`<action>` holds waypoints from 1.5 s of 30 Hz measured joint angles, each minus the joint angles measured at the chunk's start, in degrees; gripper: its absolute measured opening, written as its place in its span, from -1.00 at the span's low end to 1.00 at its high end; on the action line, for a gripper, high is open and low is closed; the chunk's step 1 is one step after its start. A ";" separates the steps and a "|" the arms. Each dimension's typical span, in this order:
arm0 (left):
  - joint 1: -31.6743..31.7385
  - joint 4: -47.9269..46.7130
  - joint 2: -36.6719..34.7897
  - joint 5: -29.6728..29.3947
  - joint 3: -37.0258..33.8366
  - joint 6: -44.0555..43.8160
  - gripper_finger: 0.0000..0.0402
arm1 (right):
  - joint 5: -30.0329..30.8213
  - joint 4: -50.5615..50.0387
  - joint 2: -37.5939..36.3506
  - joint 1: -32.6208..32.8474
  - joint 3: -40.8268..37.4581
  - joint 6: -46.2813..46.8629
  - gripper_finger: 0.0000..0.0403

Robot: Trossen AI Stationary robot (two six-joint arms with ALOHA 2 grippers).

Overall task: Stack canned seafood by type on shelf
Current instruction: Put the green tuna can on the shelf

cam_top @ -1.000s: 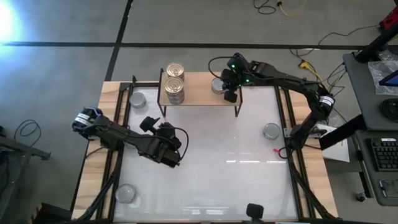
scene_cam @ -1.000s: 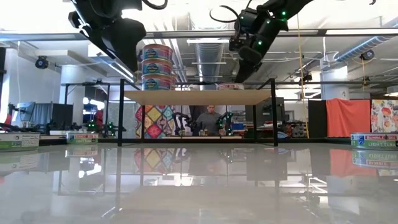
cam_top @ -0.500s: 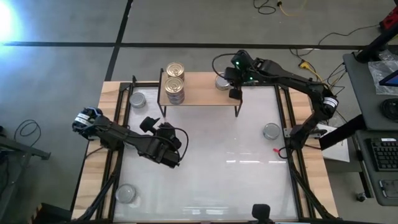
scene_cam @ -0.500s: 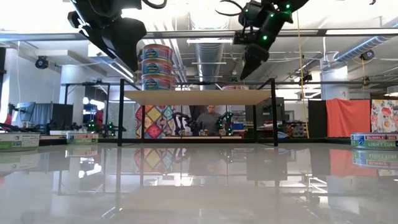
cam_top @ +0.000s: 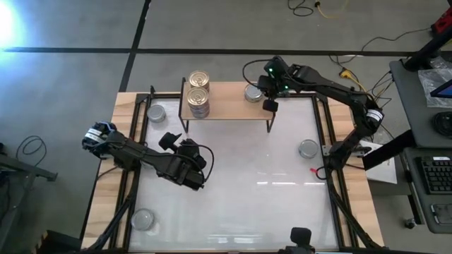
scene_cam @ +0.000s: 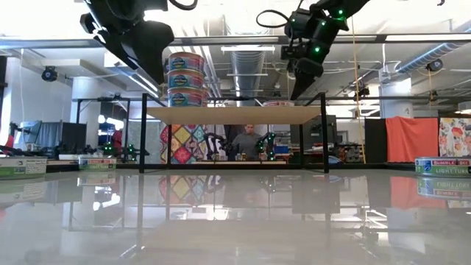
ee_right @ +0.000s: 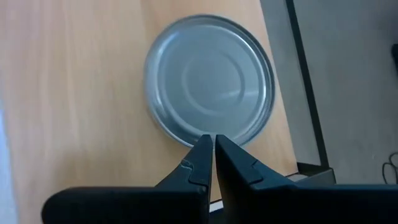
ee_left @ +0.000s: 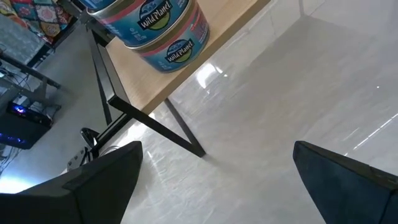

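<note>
Fingers of the right gripper (ee_right: 208, 149) are pressed together with nothing between them, their tips just above the near edge of a silver-lidded tin (ee_right: 210, 79) that sits flat on the wooden shelf (cam_top: 229, 106). In the high view this gripper (cam_top: 268, 104) hangs over the shelf's right end, beside that tin (cam_top: 252, 92), which stands alone and apart from the others.

The left gripper (cam_top: 189, 169) waits over the white table (cam_top: 261, 204), well clear of the shelf; its fingers (ee_left: 93, 180) are spread wide and hold nothing.

At the shelf's left end, gold-lidded tins (cam_top: 198, 93) stand stacked; the low view shows three of them (scene_cam: 187, 78) in one column. That kind looks finished, as far as can be seen.

The silver kind has only begun, by my reading: one tin is on the shelf, and three more silver tins lie on the table. One is near the left back corner (cam_top: 156, 112), one near the front left corner (cam_top: 142, 219), and one by the right edge (cam_top: 308, 149). Those three would need to go on top of the lone silver tin to complete the second stack.
</note>
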 joint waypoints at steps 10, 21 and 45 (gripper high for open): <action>0.00 0.33 0.00 0.02 0.00 -0.43 0.99 | 1.36 1.38 1.63 -1.87 0.04 0.06 -0.94; 0.00 0.38 0.00 0.03 0.00 -0.41 0.99 | 1.43 2.85 1.56 -1.98 0.06 1.12 -0.94; 0.00 0.87 0.02 -1.44 0.00 0.40 0.99 | -9.57 12.89 7.12 -1.23 0.74 6.58 -0.94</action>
